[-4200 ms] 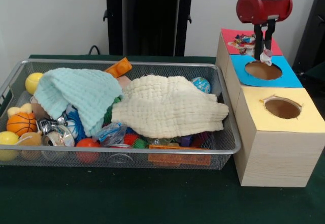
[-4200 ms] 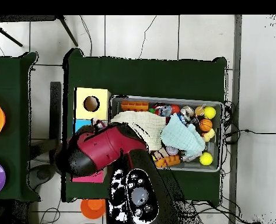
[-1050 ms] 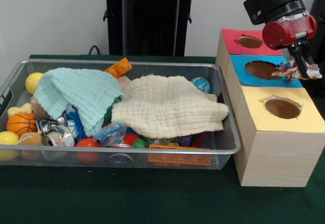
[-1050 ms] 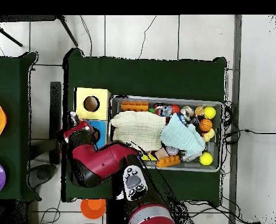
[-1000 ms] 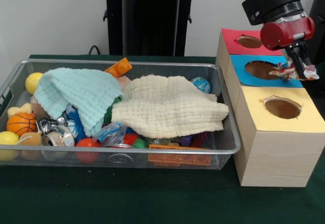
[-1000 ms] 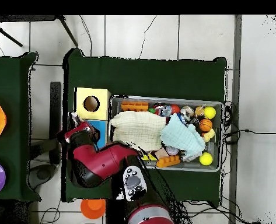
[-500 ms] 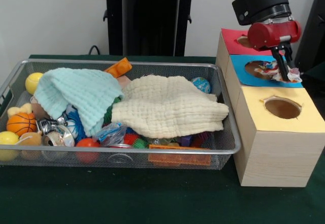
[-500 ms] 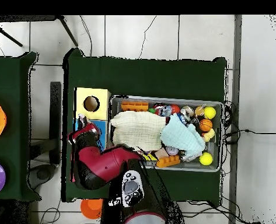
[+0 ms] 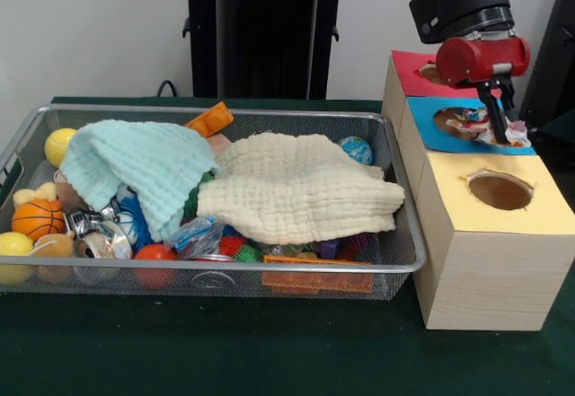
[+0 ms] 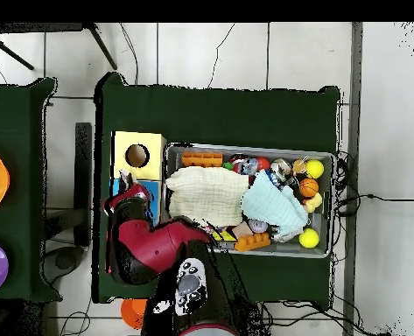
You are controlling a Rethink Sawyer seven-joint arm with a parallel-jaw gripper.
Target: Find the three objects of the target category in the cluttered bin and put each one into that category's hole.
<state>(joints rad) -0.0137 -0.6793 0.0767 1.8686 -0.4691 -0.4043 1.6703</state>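
Nearest us we see the wire mesh bin (image 9: 395, 266), heaped with toys under a cream cloth (image 9: 301, 188) and a mint cloth (image 9: 135, 167). At two o'clock from it, past the yellow box (image 9: 494, 234), our gripper (image 9: 499, 125) pinches the crumpled multicoloured cloth (image 9: 503, 130) over the blue box's hole (image 9: 458, 123).

The arm (image 9: 463, 5) at the upper right of the front view has a black cylindrical segment above a glossy red rounded wrist housing; slim black fingers (image 9: 494, 113) hang below; overhead, lower centre, bulky red links (one black-and-grey section) (image 10: 153, 249).
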